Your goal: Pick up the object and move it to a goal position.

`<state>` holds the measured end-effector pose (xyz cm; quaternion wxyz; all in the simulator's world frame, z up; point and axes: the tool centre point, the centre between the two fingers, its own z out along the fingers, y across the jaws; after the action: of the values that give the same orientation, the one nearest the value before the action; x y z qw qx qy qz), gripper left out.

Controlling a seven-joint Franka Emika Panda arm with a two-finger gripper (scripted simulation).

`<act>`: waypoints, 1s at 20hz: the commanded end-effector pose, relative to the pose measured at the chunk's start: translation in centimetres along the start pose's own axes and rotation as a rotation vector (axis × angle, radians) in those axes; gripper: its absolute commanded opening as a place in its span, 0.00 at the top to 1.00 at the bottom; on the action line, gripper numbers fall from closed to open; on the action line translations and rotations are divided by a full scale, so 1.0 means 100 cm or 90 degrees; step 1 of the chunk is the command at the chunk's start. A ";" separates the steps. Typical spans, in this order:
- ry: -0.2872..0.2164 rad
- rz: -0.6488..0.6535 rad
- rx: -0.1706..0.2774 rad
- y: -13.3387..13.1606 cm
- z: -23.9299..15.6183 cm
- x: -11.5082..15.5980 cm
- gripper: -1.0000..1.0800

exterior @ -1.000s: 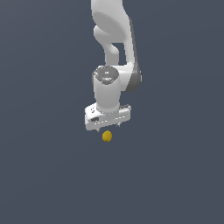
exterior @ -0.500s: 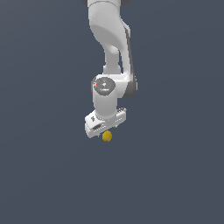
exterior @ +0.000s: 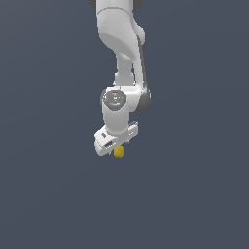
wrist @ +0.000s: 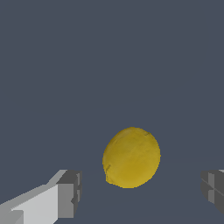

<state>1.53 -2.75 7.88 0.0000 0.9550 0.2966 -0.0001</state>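
Lowered onto the object since a second ago, with the gap under the gripper [exterior: 115,144] seen back then now gone in the exterior view, and the whole arm shifted slightly toward that view's left. Nearest the wrist camera: two grey fingertips [wrist: 70,193], spread wide, well apart from each other and touching nothing. Between them, a little nearer the white-backed finger than the other, sits the object [wrist: 131,157], a mustard-yellow, slightly egg-shaped ball, its long axis tilted across the line joining the fingertips rather than along it. Not yet gripped: clear gaps on both sides. Beyond the ball, only the plain dark grey surface [wrist: 109,57], with no goal marker visible. From the exterior view, the ball [exterior: 119,151] peeps out just below the gripper body, resting on the surface directly under the hand. Further back, wrist pointing straight down, forearm rising nearly vertical, upper link cut off by the frame's top edge. Judged from this: aligned for a grasp, needing perhaps a touch more descent, then a squeeze inward; risk of the smooth ball rolling aside if one finger arrives first.
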 end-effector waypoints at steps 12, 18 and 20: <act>0.000 -0.003 0.000 -0.001 0.040 -0.001 0.04; 0.000 -0.003 0.000 0.000 0.051 0.000 0.04; 0.000 -0.003 0.000 0.000 0.051 0.000 1.00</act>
<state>1.48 -2.78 2.88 0.0000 0.9544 0.2986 -0.0004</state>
